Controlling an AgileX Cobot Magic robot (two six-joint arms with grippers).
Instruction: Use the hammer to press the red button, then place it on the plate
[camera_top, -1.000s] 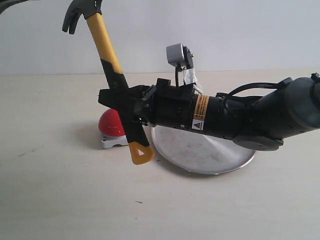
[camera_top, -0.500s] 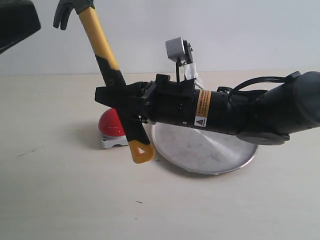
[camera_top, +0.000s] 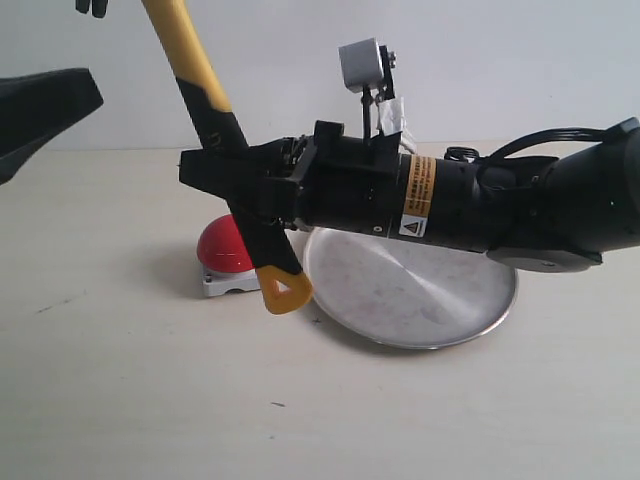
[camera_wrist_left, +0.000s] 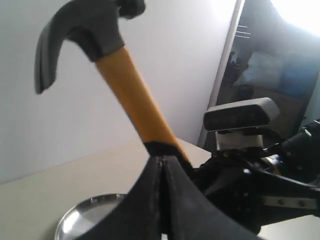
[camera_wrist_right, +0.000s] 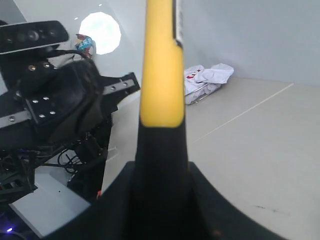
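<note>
Honestly, the small claw hammer with the yellow-and-black handle (camera_top: 195, 70) is clamped tight in the right tool (camera_top: 240, 190), gripped low on the black section, so nothing looks loose there. Its long axis is tilted steeply. The dark metal head (camera_wrist_left: 80, 30) is carried high and off to the left, cut off by the top edge of the exterior view. The yellow looped tip (camera_top: 283, 293) hangs low, just beside the glossy red dome button on its light-grey square base (camera_top: 222, 247). That button is sat on the pale bench (camera_top: 120, 400) right under the gripped spot, partly hidden behind the handle. So the pressing end is pointed away from the target, and the head would probably have to be tipped down and over before anything gets pressed. The large round silver metal plate (camera_top: 440, 290) is parked just beside the button, under the right forearm, so little room is left on that side. Plenty of open bench is seen to the left and in front. The left tool (camera_wrist_left: 161, 175) is pinched closed on nothing and held well apart, up at the left, so the right arm is clearly the nearer one.
</note>
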